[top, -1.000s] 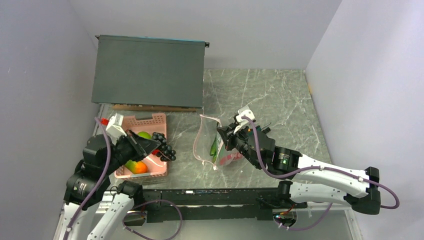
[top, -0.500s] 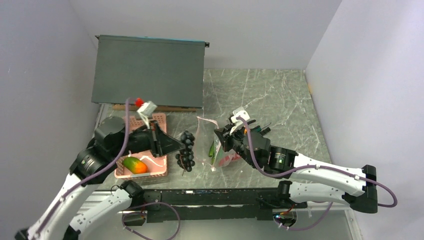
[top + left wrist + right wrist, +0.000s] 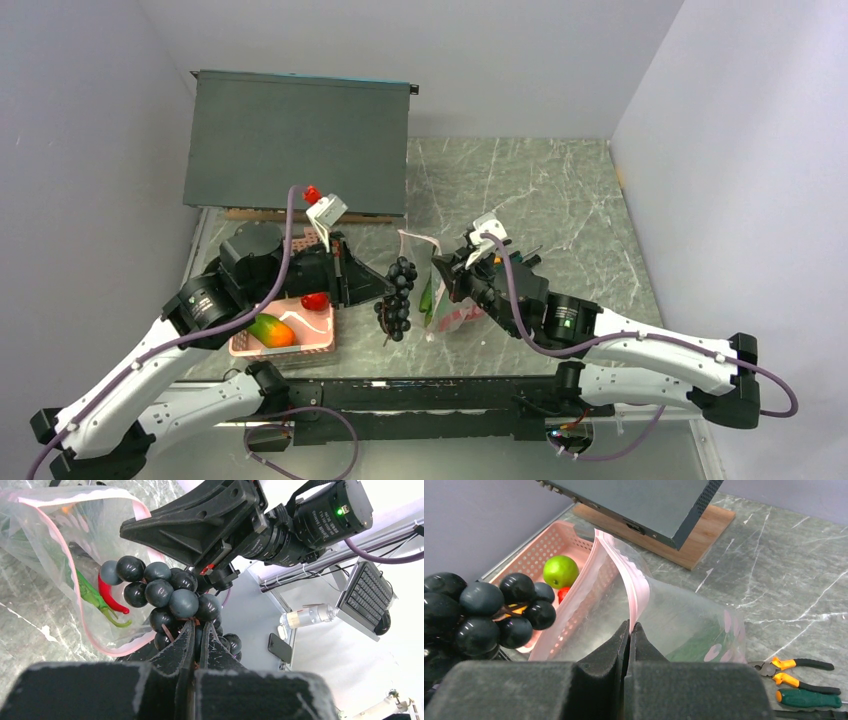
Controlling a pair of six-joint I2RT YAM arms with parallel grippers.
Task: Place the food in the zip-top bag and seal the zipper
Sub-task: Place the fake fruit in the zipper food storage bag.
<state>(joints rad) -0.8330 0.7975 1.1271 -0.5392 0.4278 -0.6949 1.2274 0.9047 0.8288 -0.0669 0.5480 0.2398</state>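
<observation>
A dark grape bunch (image 3: 398, 300) hangs from my left gripper (image 3: 378, 287), which is shut on its stem (image 3: 197, 625) just left of the zip-top bag (image 3: 418, 280). The grapes (image 3: 165, 592) hover at the bag's open mouth (image 3: 50, 540). My right gripper (image 3: 630, 626) is shut on the pink zipper (image 3: 634, 592) and holds that edge up (image 3: 447, 280). Inside the bag lie a red chili (image 3: 112, 597) and long green pods (image 3: 87, 592). A green apple (image 3: 560, 571), a mango (image 3: 270, 330) and a red fruit (image 3: 315, 300) sit in the pink basket (image 3: 300, 348).
A dark box (image 3: 300, 140) on a wooden board stands at the back left, behind the basket. Orange-and-black-handled pliers and a green-handled screwdriver (image 3: 804, 672) lie on the marble to the right of the bag. The table's front edge runs just below the basket and bag.
My left arm has swung right from over the basket, carrying the grape bunch to the bag's mouth. The right gripper has kept its hold on the zipper edge.
</observation>
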